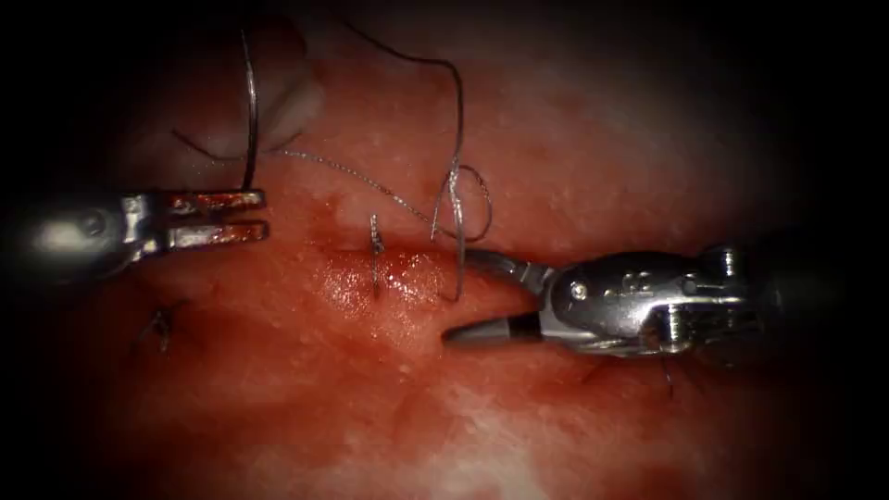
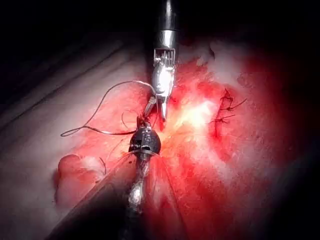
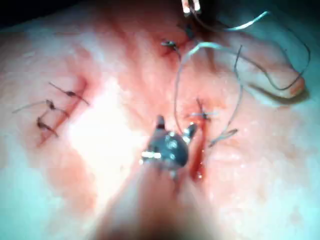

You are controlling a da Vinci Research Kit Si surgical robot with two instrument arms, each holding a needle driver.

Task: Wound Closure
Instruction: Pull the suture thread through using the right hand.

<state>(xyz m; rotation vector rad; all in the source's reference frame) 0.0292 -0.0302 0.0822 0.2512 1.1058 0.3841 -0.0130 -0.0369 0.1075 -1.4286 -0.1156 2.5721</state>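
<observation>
My left tool (image 1: 264, 215) reaches in from the left with its jaws a little apart and nothing clamped between them. The curved needle (image 1: 251, 111) rises from its upper jaw over pale tissue, left of the cut and not in the tissue (image 1: 556, 157). Thread (image 1: 457, 120) runs from there across to a loose loop (image 1: 470, 199) beside a stitch (image 1: 375, 250) that crosses the cut. My right tool (image 1: 456, 294) comes in from the right with jaws wide open, empty, the upper jaw just under that loop. The right wrist view has the same open tool (image 3: 175, 125) close to the stitch (image 3: 202, 115).
An older knot (image 1: 162, 324) sits at the lower left, and a thread end (image 1: 667, 375) shows under the right tool. Several tied stitches (image 3: 50, 107) lie further along the tissue. Red fluid (image 1: 370, 287) glistens around the cut.
</observation>
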